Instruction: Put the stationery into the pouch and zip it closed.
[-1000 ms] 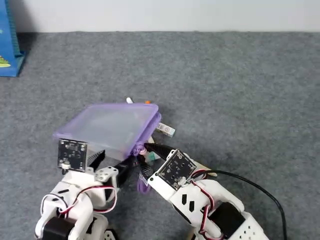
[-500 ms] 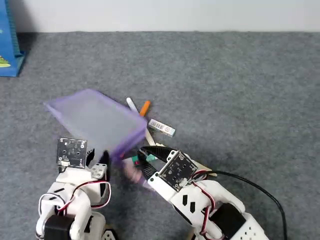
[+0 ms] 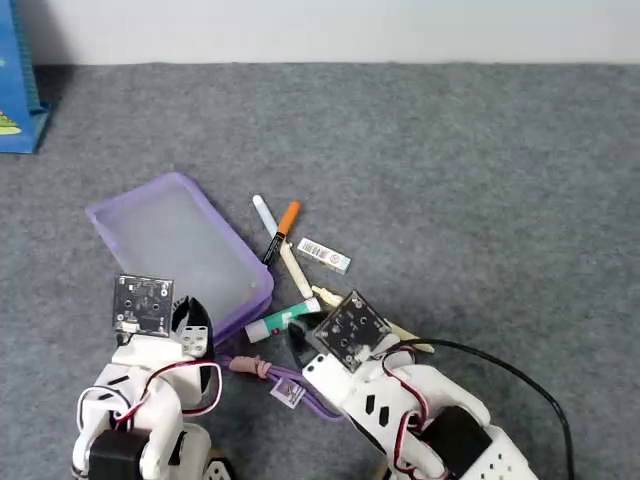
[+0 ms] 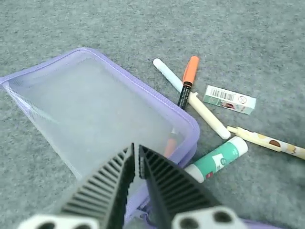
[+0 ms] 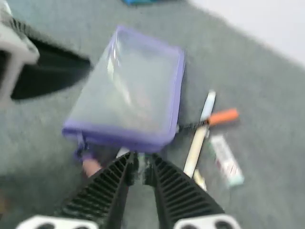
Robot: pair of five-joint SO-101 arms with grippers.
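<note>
The purple see-through pouch (image 3: 175,245) lies flat on the grey carpet, its near corner under my left gripper (image 3: 192,318). That gripper (image 4: 137,151) hangs shut just above the pouch (image 4: 95,112) with nothing in it. Beside the pouch lie a white pen (image 3: 264,213), an orange marker (image 3: 284,226), a cream pen (image 3: 295,270), a boxed eraser (image 3: 323,256) and a green glue stick (image 3: 285,320). A patterned pen (image 4: 267,142) lies partly under the right arm. My right gripper (image 3: 298,340) is shut, close over the glue stick. It (image 5: 141,162) points toward the pouch (image 5: 133,90).
A purple strap (image 3: 300,392) with a pink pull (image 3: 250,365) trails on the carpet between the two arms. A blue box (image 3: 15,90) stands at the far left edge. A black cable (image 3: 500,370) runs from the right arm. Open carpet stretches to the far and right.
The pouch, held tilted up off the carpet a second ago, has dropped and swung left and now lies flat. The pens under it are uncovered. The strap has fallen to the carpet.
</note>
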